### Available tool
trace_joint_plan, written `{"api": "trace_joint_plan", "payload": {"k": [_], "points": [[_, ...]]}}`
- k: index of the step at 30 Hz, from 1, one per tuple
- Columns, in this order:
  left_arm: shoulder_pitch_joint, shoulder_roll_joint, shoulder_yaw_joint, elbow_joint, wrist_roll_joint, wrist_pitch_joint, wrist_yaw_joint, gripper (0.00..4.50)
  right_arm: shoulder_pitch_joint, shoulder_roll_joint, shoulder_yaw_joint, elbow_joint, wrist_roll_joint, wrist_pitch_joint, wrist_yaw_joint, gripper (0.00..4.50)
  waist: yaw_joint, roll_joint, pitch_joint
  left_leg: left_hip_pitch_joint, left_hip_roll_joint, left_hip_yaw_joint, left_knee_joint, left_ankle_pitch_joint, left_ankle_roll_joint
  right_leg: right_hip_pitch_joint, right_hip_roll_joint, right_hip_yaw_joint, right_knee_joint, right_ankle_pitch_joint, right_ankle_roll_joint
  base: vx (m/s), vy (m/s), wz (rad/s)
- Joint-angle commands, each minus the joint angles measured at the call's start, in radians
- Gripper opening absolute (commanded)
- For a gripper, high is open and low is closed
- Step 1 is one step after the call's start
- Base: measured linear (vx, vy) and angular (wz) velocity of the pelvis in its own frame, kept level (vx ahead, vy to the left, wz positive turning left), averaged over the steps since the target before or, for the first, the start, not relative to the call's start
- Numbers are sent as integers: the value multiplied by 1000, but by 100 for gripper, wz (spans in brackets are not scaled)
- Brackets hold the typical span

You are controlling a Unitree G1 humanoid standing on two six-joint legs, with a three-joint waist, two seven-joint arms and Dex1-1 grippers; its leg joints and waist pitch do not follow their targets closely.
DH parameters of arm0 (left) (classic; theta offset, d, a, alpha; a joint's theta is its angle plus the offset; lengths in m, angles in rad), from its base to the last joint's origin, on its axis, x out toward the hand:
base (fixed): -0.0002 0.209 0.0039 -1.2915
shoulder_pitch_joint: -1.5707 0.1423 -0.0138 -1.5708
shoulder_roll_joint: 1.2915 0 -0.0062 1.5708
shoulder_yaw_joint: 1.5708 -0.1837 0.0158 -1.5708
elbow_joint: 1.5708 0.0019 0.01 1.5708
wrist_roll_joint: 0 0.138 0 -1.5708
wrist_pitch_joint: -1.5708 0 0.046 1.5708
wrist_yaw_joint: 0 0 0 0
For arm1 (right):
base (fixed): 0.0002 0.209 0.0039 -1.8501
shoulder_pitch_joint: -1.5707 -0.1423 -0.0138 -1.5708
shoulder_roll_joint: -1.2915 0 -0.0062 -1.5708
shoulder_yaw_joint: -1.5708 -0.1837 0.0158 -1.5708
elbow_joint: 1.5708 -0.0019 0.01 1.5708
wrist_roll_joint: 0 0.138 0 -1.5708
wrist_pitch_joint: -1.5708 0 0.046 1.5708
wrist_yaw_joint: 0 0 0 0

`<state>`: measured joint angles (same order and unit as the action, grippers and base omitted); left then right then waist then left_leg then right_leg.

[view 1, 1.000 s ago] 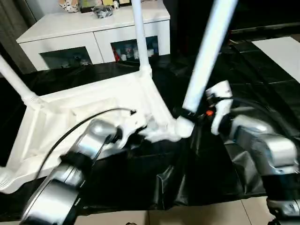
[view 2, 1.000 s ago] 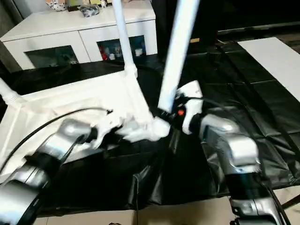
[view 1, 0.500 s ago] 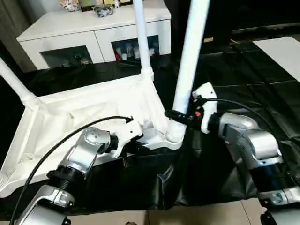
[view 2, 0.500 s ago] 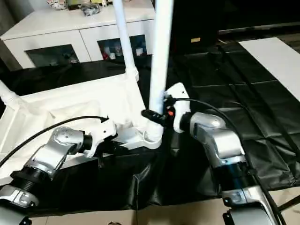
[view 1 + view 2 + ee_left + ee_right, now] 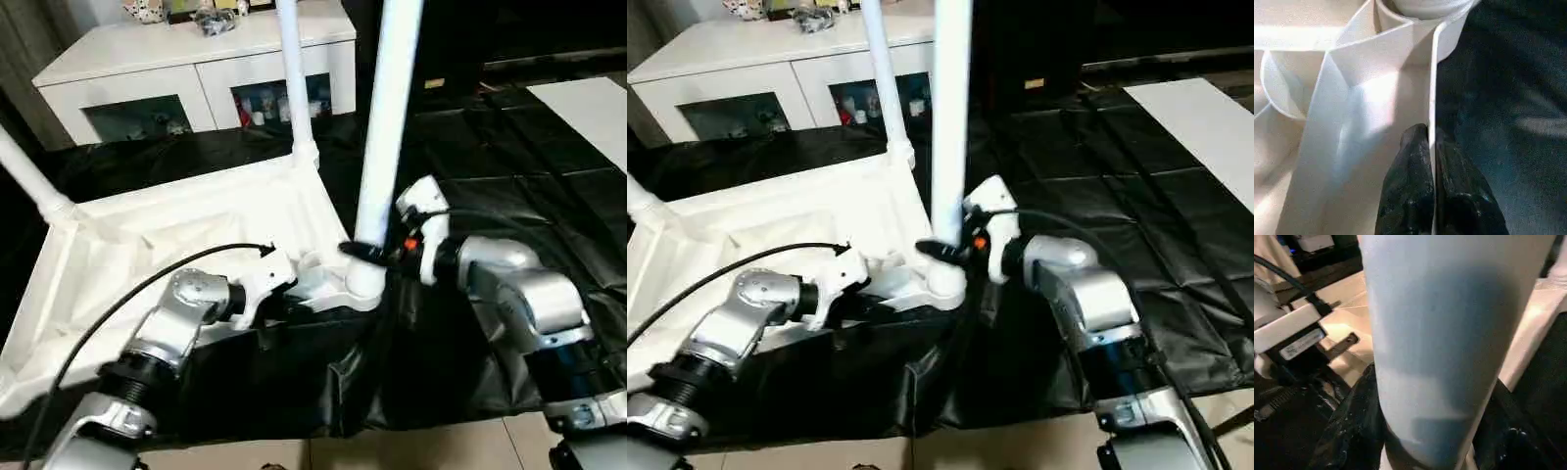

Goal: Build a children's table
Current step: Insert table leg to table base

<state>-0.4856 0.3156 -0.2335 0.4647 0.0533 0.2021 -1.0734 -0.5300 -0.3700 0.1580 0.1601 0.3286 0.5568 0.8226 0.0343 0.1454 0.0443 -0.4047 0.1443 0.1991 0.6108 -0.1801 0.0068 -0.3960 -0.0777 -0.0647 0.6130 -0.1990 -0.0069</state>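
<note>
The children's table lies upside down on black sheeting, its white ribbed tabletop (image 5: 176, 235) facing up. One leg (image 5: 294, 78) stands in the far corner socket and another (image 5: 29, 176) at the left corner. A third leg (image 5: 387, 117) stands nearly upright in the near right corner socket (image 5: 364, 286). My right gripper (image 5: 367, 253) is shut on this leg just above the socket; in the right wrist view its fingers (image 5: 1352, 431) wrap the leg (image 5: 1449, 333). My left gripper (image 5: 1432, 147) is shut on the tabletop's thin rim (image 5: 1433, 73) beside that socket.
A white cabinet (image 5: 196, 59) with dark glass doors stands behind the table. Black sheeting (image 5: 529, 176) covers the floor to the right, with a white mat (image 5: 588, 98) at the far right. A black cable (image 5: 147, 284) loops over my left forearm.
The leg in my right gripper has swung from leaning right to nearly upright in the corner socket. My right gripper moved left with it. The left gripper stays on the rim.
</note>
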Motion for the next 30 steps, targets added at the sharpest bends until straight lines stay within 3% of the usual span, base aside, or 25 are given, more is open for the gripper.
{"api": "trace_joint_plan", "payload": {"k": [1,11,21,25,30], "points": [[10,-7,84,1,-83,-23,55,0,12,7,10,15,-10,8,1,184,11,-42,-74,21,82,-47,-59,-108,129,42,-86,42,-67,-153,-213,0,0,0],[22,-6,100,-17,-107,-26,47,0,-5,44,-17,80,-1,-28,-9,184,13,-48,-75,18,81,-46,-57,-92,133,43,-87,43,-63,-133,-217,0,0,0],[21,73,4,-1,-21,-29,-20,0,-28,47,-28,167,-33,-96,-11,184,12,-42,-75,24,85,-46,-60,-115,114,41,-84,42,-60,-110,-230,0,0,0],[7,79,-6,10,-15,-19,-24,0,-28,44,-16,176,-39,-108,-1,184,11,-44,-75,26,86,-47,-64,-152,91,42,-85,43,-60,-105,-239,0,0,0],[-5,95,-28,17,-10,-19,-43,0,-19,49,-9,176,-46,-124,12,184,12,-47,-76,25,86,-47,-64,-148,88,44,-86,43,-58,-90,-244,0,0,0]]}}
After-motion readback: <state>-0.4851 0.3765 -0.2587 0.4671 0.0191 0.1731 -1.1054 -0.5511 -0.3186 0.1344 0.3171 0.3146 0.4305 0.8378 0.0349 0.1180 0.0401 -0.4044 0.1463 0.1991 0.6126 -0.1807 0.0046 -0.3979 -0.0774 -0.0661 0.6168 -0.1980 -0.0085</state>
